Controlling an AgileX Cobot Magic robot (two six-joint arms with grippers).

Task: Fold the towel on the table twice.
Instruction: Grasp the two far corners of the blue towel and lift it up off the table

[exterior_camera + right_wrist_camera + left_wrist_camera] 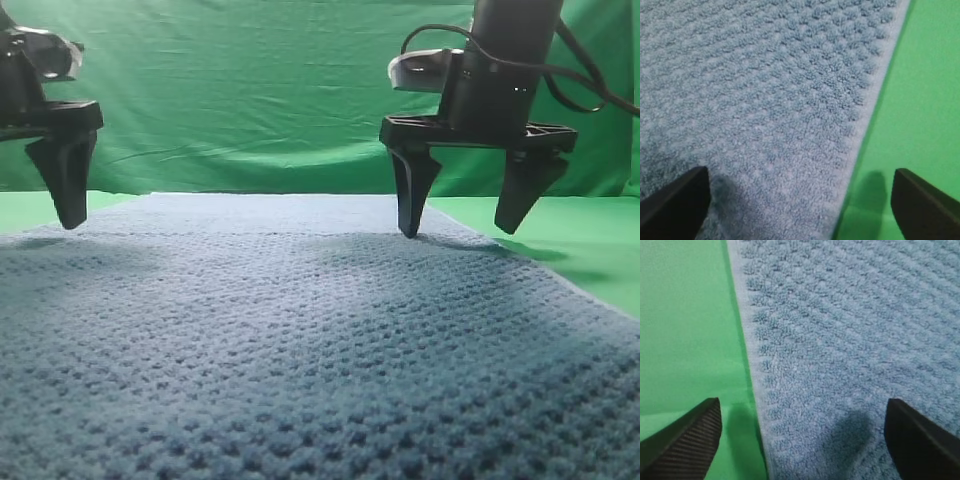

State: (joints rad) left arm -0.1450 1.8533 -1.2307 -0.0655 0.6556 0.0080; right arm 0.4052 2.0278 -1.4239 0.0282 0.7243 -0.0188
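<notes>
Exterior high: both end effectors gape above the flat towel (300, 340).

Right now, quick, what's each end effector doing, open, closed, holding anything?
Left end effector: open, holding nothing, straddling the blue-grey waffle-knit towel's edge.
Right end effector: open, holding nothing, straddling the opposite edge.

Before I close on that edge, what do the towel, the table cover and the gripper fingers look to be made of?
Towel: thick, soft terry-like cloth, matte blue-grey, with a bumpy waffle weave and a flat pale hem.
Table: covered in smooth, plain bright green fabric, matte, no visible weave.
Left gripper fingers: black, likely hard plastic, with fine ridged lines on the face. Right gripper looks the same, though its ridges are unclear.
</notes>
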